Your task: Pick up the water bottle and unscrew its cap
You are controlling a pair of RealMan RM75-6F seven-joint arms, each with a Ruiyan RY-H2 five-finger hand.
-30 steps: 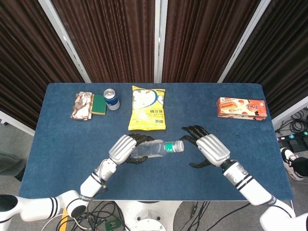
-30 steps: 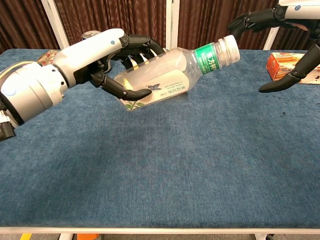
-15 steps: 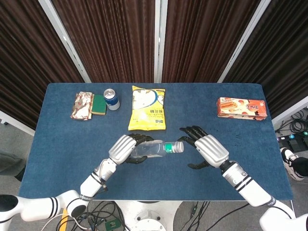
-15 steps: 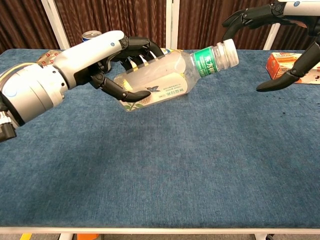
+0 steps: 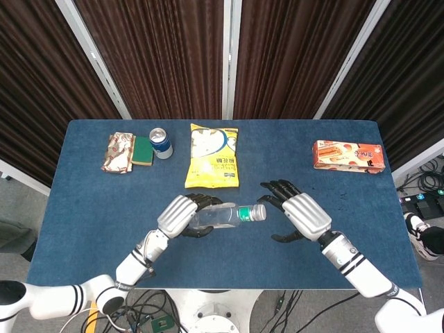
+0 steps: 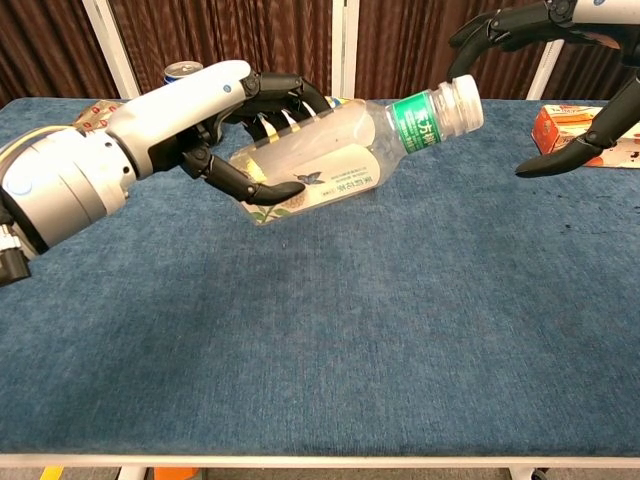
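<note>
While the left hand (image 5: 182, 215) wraps its fingers around the body of the clear water bottle (image 5: 223, 216), the bottle lies nearly horizontal above the blue tabletop (image 5: 83, 208), lifted clear of the cloth near the middle of the front edge. Its white cap (image 5: 260, 211) points toward the robot's right, tilted slightly upward in the chest view, with a green label band (image 6: 415, 118) just behind the neck. The right hand (image 5: 300, 214) hovers just beyond the cap with its dark fingers (image 6: 500, 30) spread wide and holding nothing; the fingertips arch over the cap's end (whether any of them touches it cannot be told). Its thumb (image 6: 575, 152) hangs apart, lower down.

Toward the back edge of the tabletop a yellow snack bag (image 5: 213, 156) lies flat near the middle. Near the back left corner stand a blue drink can (image 5: 161, 143), a green sponge (image 5: 143, 150) just beside it, and a patterned packet (image 5: 119, 152) next to that. An orange biscuit box (image 5: 348, 155) lies near the back right corner, well apart from the rest.
</note>
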